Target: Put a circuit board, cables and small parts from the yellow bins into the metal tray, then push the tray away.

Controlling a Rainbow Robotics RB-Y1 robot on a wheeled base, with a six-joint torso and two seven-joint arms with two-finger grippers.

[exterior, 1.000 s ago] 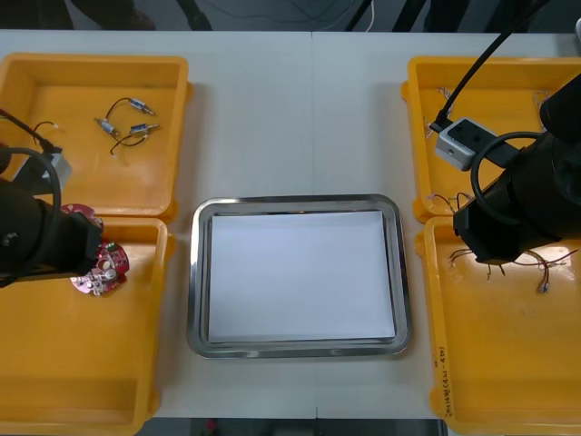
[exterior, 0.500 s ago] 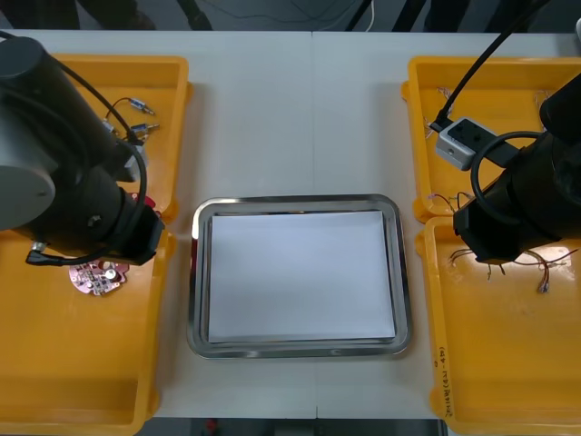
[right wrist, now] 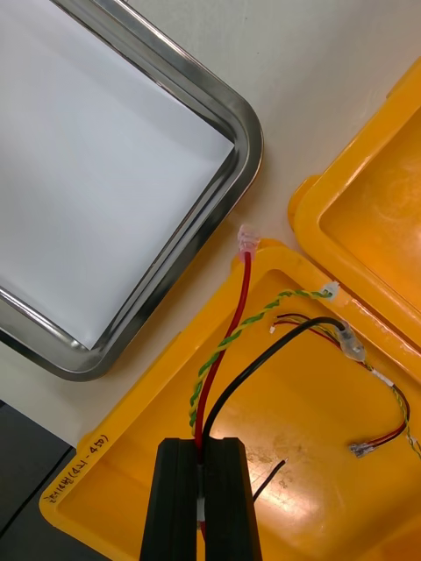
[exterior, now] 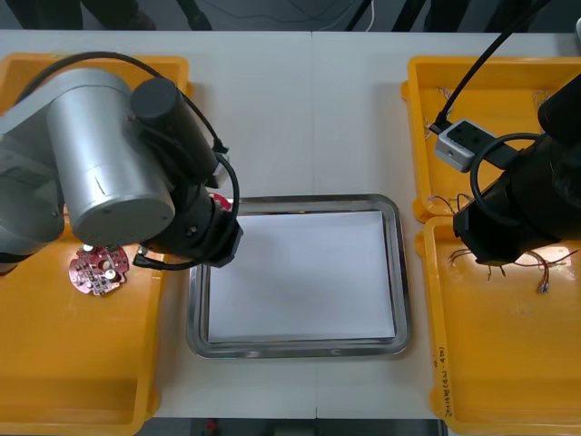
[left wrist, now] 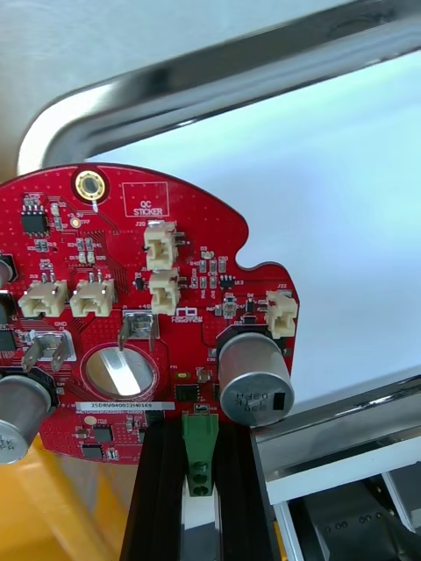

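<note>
Red circuit board [left wrist: 132, 263] in left gripper [left wrist: 195, 443] | right gripper [right wrist: 203, 456] pinches red cable [right wrist: 234, 317]

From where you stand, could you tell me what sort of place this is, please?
Probably an electronics kitting or assembly workbench: yellow bins of parts flank a metal tray, the left gripper holds a red circuit board, and the right gripper pinches a red cable.
</note>
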